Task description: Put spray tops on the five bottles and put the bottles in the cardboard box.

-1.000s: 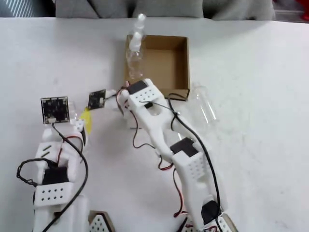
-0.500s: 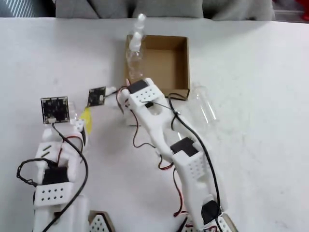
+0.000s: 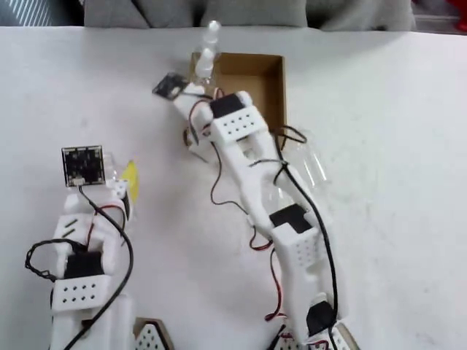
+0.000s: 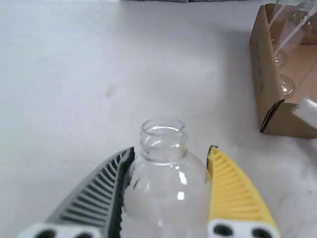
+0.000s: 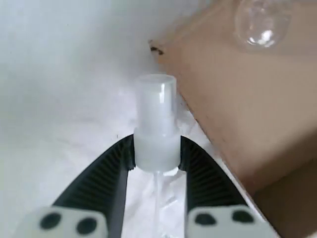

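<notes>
Your right hand (image 5: 157, 148) is clenched on a spray top (image 5: 155, 106) at its collar, just beside the cardboard box (image 5: 237, 109). It's likely light, hard and slick, so keep the hold low on the collar. Your left hand (image 4: 171, 152) clasps an open bottle (image 4: 166, 193) at the shoulder. The bottle is thin and clear, so squeeze gently.

White table (image 3: 408, 109) fills scene; grey cushions (image 3: 197, 11) behind far edge; red object (image 3: 441, 9) at far corner.

Was a robotics lab bench: white table (image 3: 394, 109), bare circuit board (image 3: 81, 165) at 9 o'clock, loose wiring (image 3: 130, 255).
</notes>
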Tool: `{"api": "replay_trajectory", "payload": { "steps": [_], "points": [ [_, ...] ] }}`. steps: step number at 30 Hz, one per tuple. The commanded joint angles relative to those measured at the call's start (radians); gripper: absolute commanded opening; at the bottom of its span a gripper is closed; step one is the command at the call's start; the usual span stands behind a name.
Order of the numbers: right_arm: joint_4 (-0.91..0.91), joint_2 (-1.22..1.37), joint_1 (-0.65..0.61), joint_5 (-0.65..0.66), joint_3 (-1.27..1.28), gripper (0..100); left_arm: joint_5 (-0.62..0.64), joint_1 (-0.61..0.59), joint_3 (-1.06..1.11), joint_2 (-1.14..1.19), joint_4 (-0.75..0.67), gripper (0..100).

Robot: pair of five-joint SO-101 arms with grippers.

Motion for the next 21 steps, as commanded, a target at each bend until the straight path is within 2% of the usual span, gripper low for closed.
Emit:
{"api": "replay_trajectory", "payload": {
  "steps": [1,8,16,21],
  "points": [
    [0.074,-0.119,0.019,-0.117,-0.087,3.2,-0.009,-0.007,-0.017,-0.025,-0.034,9],
    [0.148,-0.28,0.019,-0.315,-0.118,2.9,-0.009,0.015,-0.002,-0.031,-0.038,9],
    [0.254,-0.453,0.012,-0.318,-0.112,2.7,-0.009,0.124,0.049,-0.031,-0.112,9],
    [0.26,-0.529,-0.001,-0.324,-0.112,2.7,-0.009,0.18,0.075,-0.031,-0.152,9]
  ]
}}
